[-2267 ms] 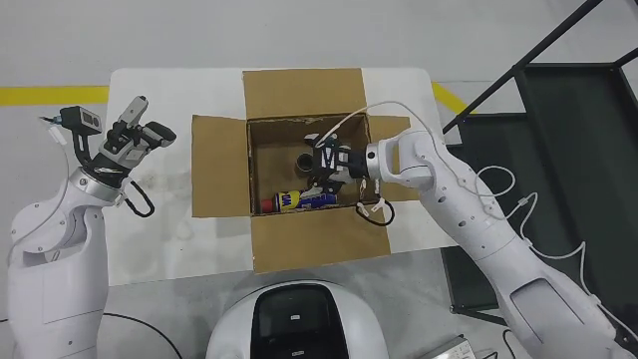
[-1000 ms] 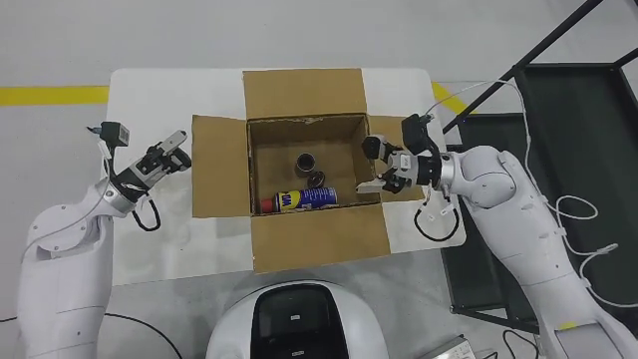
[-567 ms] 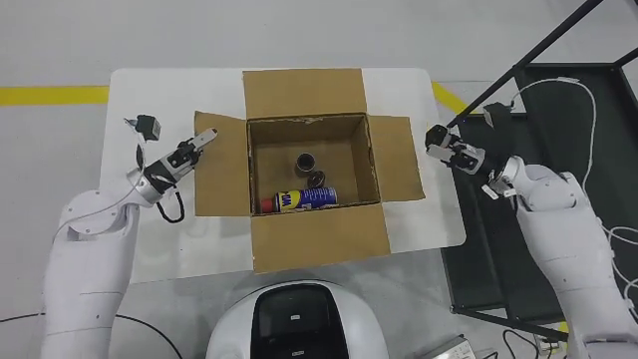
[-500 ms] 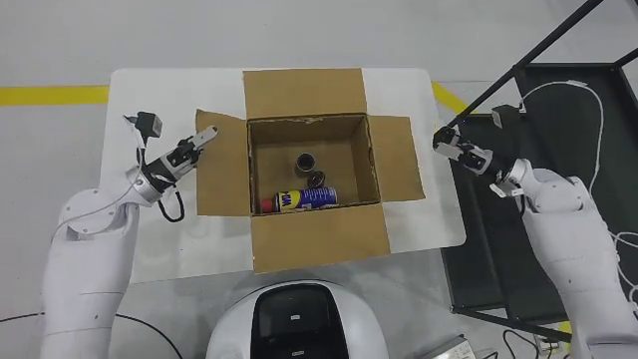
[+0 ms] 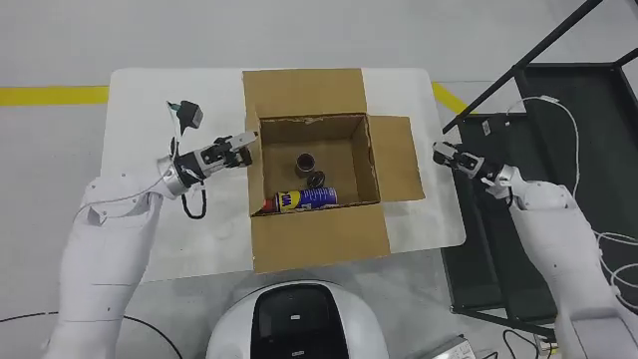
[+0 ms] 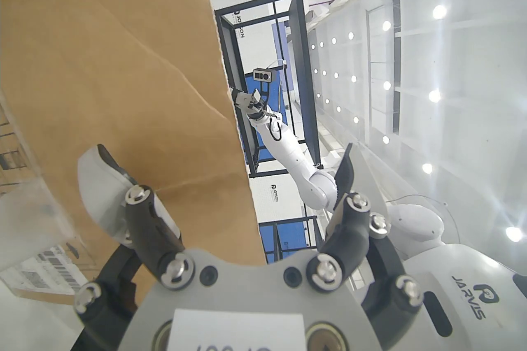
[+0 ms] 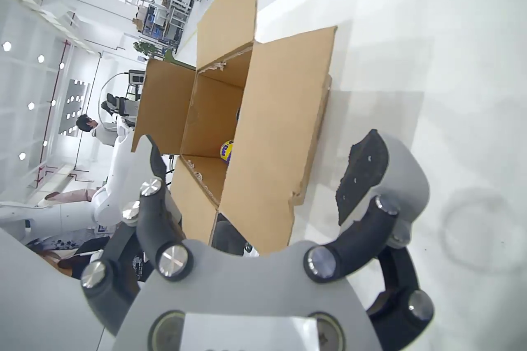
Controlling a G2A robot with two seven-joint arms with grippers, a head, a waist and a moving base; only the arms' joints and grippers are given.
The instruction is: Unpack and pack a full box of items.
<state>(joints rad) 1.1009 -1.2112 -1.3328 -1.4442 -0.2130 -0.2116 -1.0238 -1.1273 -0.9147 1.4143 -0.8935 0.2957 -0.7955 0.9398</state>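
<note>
Top view: the box (image 5: 304, 93) is seen at the table's (image 5: 159, 110) middle, with a spray can (image 5: 304, 199) lying at its 6 o'clock wall and a dark round item (image 5: 305, 164) near the centre, a second one (image 5: 319, 178) touching it. The left gripper (image 5: 242, 143) is placed at the box's 9 o'clock wall; the right gripper (image 5: 446, 152) is held beyond the 3 o'clock flap, spread and empty.

The left flap (image 6: 123, 81) is judged the step in hand (whether for closing or clearing cannot be told). It should be pushed with the open gripper and swung about its crease, so the box is not dragged.

In the left wrist view the flap is shown upright in front of the spread fingers, not pinched, which cannot be read from above. The contents are laid out in full in the top view.
</note>
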